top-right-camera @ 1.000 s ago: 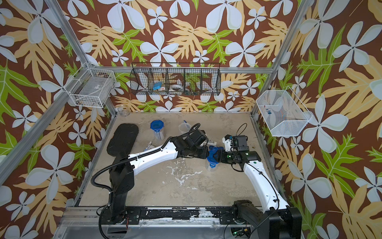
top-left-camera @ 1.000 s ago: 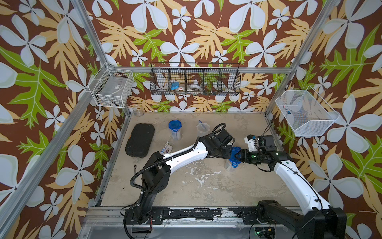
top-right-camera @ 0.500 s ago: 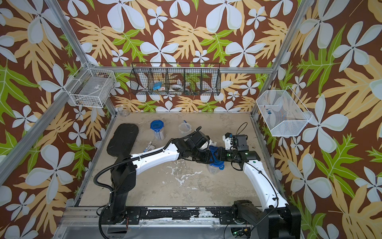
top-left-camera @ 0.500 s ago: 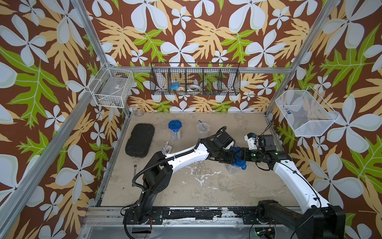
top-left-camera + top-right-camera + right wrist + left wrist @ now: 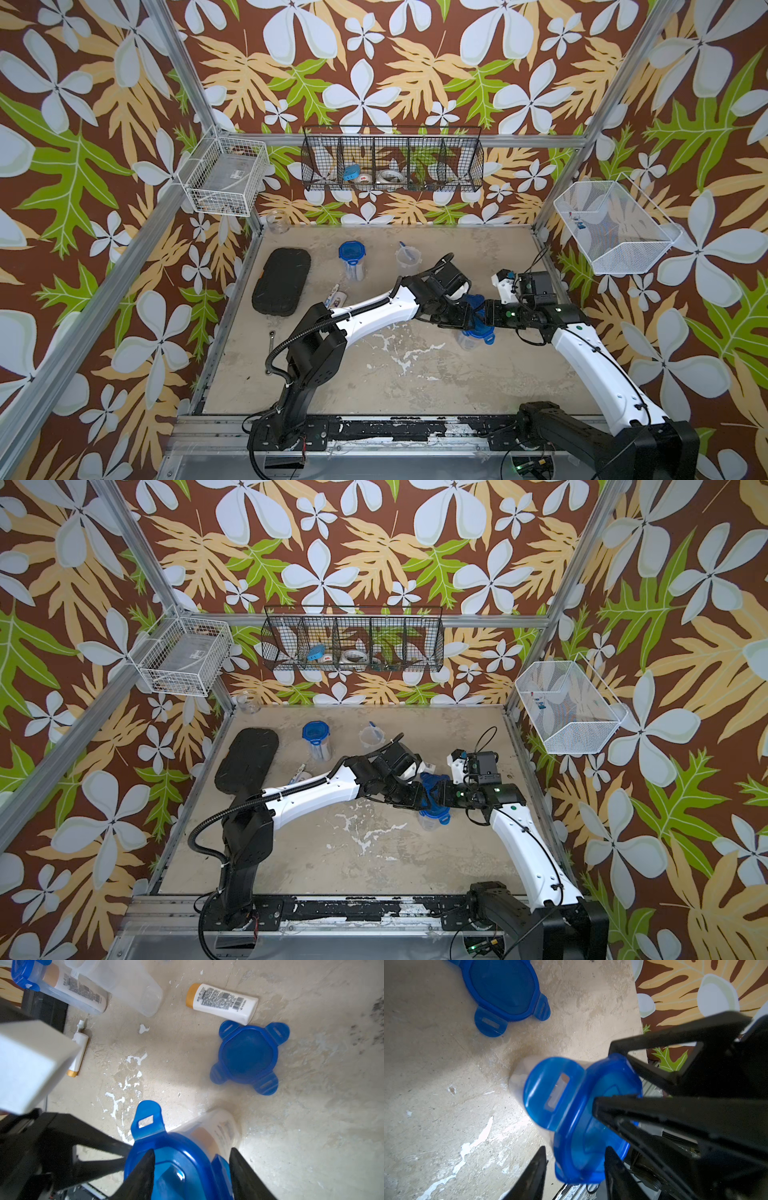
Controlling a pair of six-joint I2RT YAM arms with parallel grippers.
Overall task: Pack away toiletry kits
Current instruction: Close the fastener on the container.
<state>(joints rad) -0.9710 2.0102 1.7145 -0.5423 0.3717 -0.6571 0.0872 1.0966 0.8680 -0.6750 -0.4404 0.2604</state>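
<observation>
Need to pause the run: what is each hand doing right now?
Left hand: open, astride the blue lid's edge, gap visible.
Right hand: open, astride the blue lid of the cup.

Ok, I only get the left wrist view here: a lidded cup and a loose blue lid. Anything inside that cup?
Observer: Yes; the right wrist view shows a white bottle through the cup wall.
Operator: Other cups around?
Observer: A second lidded cup stands farther back, in both top views.
Operator: And a third?
Observer: Beside it, an open cup holding a toothbrush.
</observation>
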